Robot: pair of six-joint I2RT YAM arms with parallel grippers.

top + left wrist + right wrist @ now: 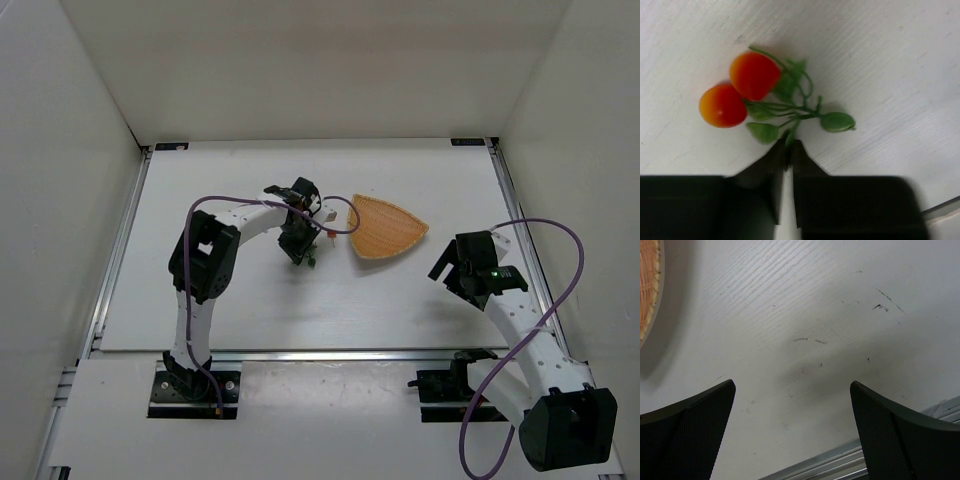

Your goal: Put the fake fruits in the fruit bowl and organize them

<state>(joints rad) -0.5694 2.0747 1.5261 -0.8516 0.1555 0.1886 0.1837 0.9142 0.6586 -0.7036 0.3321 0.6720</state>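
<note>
We are looking down on a white worktop (400, 300) that is carrying everything here. The left arm (205, 265) is reaching in toward the middle, while the right arm (520, 330) is bending over the right side. The fruit bowl (385, 228), a tan woven basket with a paler rim, is sitting flat near the middle. The right end effector (452, 268) is hanging just right of the bowl and apart from it, its fingers (690, 430) spread wide over the worktop. The left end effector (298, 248) is sitting just left of the bowl's pointed tip, its fingers pressed almost together and pinching the green stem of the berry sprig (754, 75). That sprig, two red-orange berries joined side by side, is staying outside the bowl, low over the worktop; we cannot tell whether the berries are touching it. Small green leaves (837, 121) are spreading between the berries and the fingertips
</note>
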